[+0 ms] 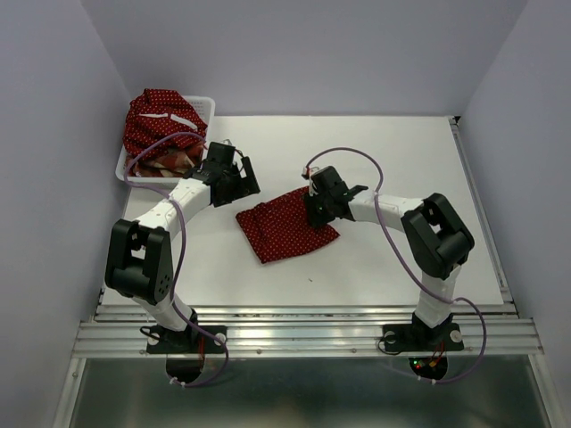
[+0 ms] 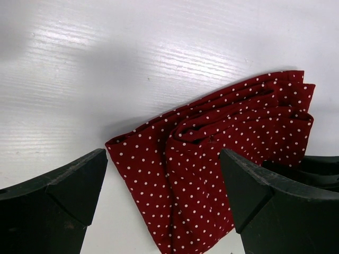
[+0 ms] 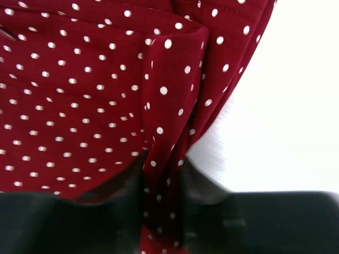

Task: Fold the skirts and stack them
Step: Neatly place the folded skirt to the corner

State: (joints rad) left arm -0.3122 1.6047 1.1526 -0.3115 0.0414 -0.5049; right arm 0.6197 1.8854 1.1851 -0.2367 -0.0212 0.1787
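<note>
A dark red polka-dot skirt (image 1: pixel 284 229) lies folded on the white table (image 1: pixel 393 276) between the arms. It also shows in the left wrist view (image 2: pixel 222 159) and the right wrist view (image 3: pixel 79 95). My right gripper (image 1: pixel 314 210) is shut on a pinched fold of this skirt (image 3: pixel 164 174) at its right edge. My left gripper (image 1: pixel 245 183) is open and empty, just left of the skirt's far corner; its fingers (image 2: pixel 58 196) frame the cloth from above. A second polka-dot skirt (image 1: pixel 161 116) lies heaped in the basket, with plaid cloth (image 1: pixel 174 160) under it.
The white mesh basket (image 1: pixel 204 104) stands at the table's back left corner. Purple cables loop over both arms. The table's metal rail (image 1: pixel 303 334) runs along the near edge. White walls close in the sides and back.
</note>
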